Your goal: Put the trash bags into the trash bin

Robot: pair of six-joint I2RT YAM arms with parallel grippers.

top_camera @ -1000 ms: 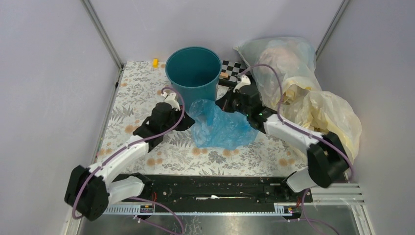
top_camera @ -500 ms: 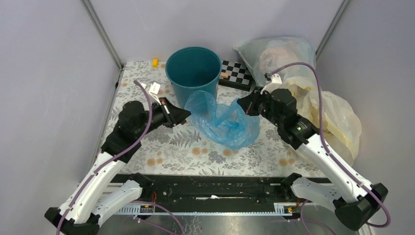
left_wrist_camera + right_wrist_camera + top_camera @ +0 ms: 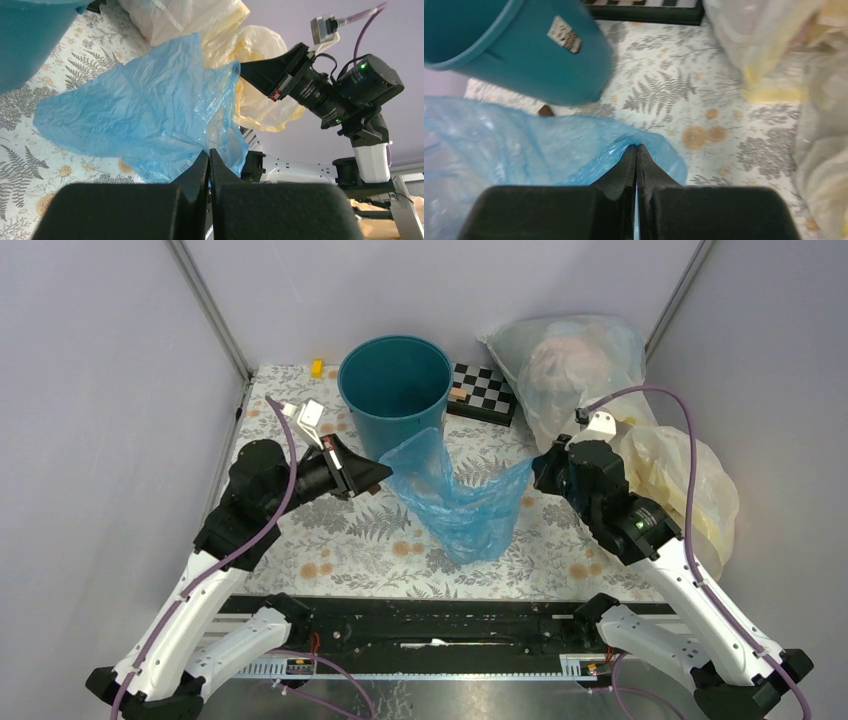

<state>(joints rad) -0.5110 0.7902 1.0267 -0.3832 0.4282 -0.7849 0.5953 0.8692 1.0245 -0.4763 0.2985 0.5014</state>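
Observation:
The blue translucent trash bag [image 3: 460, 502] hangs stretched between both grippers, in front of the teal trash bin [image 3: 394, 388]. My left gripper [image 3: 383, 472] is shut on the bag's left edge; in the left wrist view its fingers pinch the bag [image 3: 150, 110] at their tips [image 3: 209, 152]. My right gripper [image 3: 540, 466] is shut on the bag's right edge; the right wrist view shows the bag [image 3: 514, 145] pinched at the tips [image 3: 637, 148], with the bin [image 3: 524, 45] beyond. The bag sags down to the floral table.
A large clear stuffed bag [image 3: 575, 360] and pale-yellow bags [image 3: 680, 475] fill the back right. A checkerboard [image 3: 483, 390] lies beside the bin. A small yellow block [image 3: 317, 367] sits at the back left. Grey walls enclose the table [image 3: 300, 540].
Both grippers have risen and pulled apart with the bag, stretching it from a crumpled heap on the table into a hanging sheet. The arms swung outward.

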